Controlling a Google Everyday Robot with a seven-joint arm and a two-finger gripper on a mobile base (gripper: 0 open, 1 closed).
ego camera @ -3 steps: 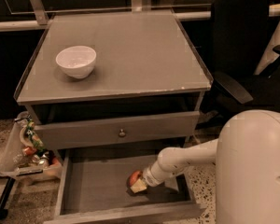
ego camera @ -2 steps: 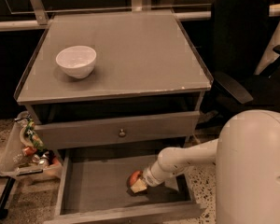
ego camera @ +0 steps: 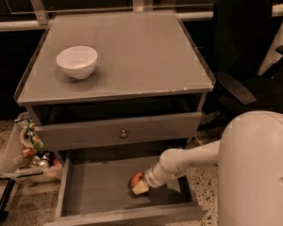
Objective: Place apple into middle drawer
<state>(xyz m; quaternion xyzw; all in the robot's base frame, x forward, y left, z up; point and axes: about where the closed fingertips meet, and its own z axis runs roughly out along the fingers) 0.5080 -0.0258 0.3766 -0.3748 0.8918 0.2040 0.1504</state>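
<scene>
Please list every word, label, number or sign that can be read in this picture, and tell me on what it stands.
No text can be read anywhere in this view.
The packets in the clear bin at the far left may carry print, but it is too blurred to read.
The white bowl, the middle drawer, the apple and the gripper, which is inside that drawer at the apple, show no lettering.

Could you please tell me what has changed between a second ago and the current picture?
Nothing has visibly changed. The end effector is at the apple inside the open middle drawer, just as it was a second ago, and the white bowl remains on the cabinet top.
</scene>
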